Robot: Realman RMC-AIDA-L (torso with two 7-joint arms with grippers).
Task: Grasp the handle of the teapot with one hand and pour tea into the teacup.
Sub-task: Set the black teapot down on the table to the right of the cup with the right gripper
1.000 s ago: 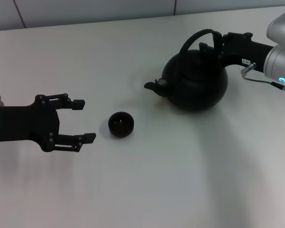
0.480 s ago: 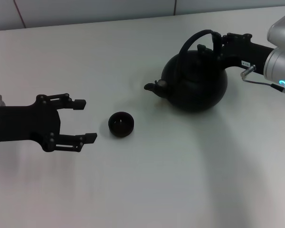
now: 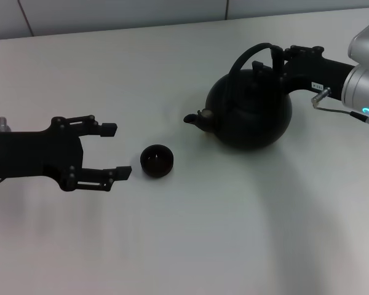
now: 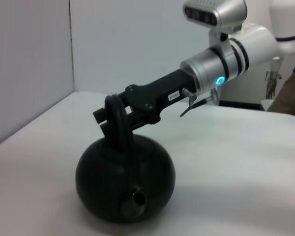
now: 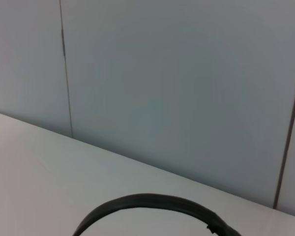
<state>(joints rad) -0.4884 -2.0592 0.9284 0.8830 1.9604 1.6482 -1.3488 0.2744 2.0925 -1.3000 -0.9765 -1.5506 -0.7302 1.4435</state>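
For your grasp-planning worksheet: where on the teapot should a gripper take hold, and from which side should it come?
Grip the handle, the thin arch over the teapot, near its top. Come from the side opposite the spout, which points toward the teacup. The right gripper sits there at the arch; the left gripper waits open beside the cup.

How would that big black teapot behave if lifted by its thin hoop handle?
The teapot looks bulky and squat, so probably heavy, more so if filled. Held by the right gripper at the handle on top, it would likely hang and swing. Its round body may rock when set on the table.
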